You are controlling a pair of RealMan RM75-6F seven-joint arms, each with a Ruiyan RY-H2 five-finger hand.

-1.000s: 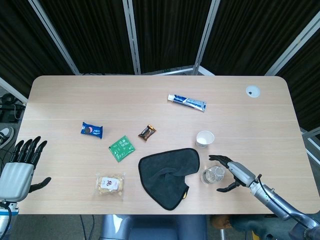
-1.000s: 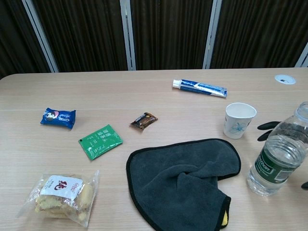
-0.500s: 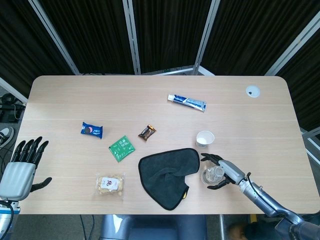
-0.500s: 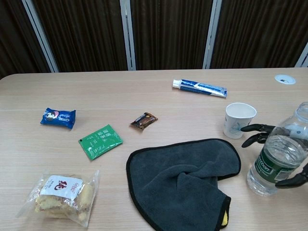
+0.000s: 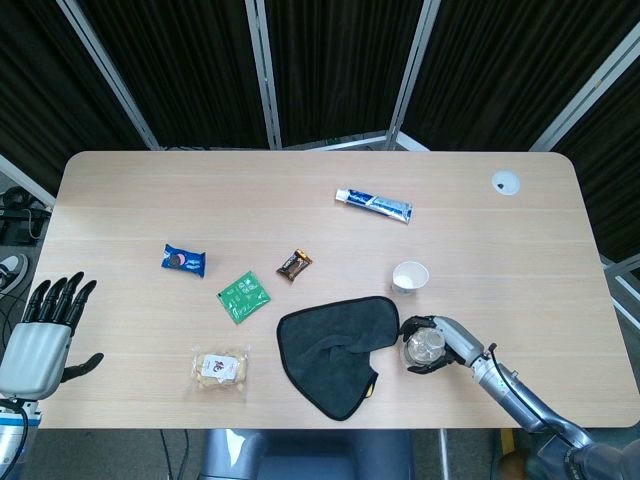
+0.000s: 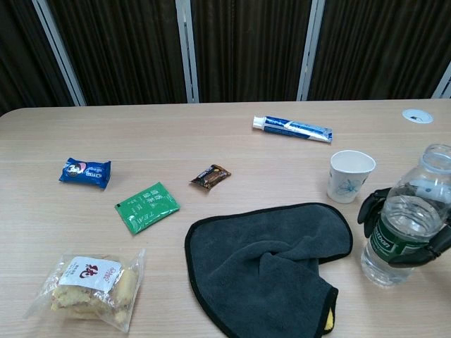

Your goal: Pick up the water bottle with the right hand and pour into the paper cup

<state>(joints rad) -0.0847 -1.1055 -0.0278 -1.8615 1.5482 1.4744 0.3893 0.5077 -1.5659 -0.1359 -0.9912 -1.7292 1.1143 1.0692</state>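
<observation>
A clear water bottle (image 6: 403, 215) with a green label stands upright on the table at the right, seen from above as a round top (image 5: 424, 346). My right hand (image 5: 443, 342) wraps its dark fingers (image 6: 369, 207) around the bottle's body and grips it. The white paper cup (image 5: 409, 277) stands upright just beyond the bottle, and it shows with a blue print (image 6: 350, 176) in the chest view. My left hand (image 5: 45, 330) hangs off the table's left edge, fingers spread, holding nothing.
A dark grey cloth (image 5: 335, 352) lies crumpled just left of the bottle. Further left are a green sachet (image 5: 243, 296), a snack bag (image 5: 221, 370), a blue packet (image 5: 184, 260) and a brown candy (image 5: 294, 264). A toothpaste tube (image 5: 374, 205) lies behind the cup.
My right hand moved left from beside the bottle and closed its fingers around the bottle's body. The bottle stays standing on the table. The left hand barely moved.
</observation>
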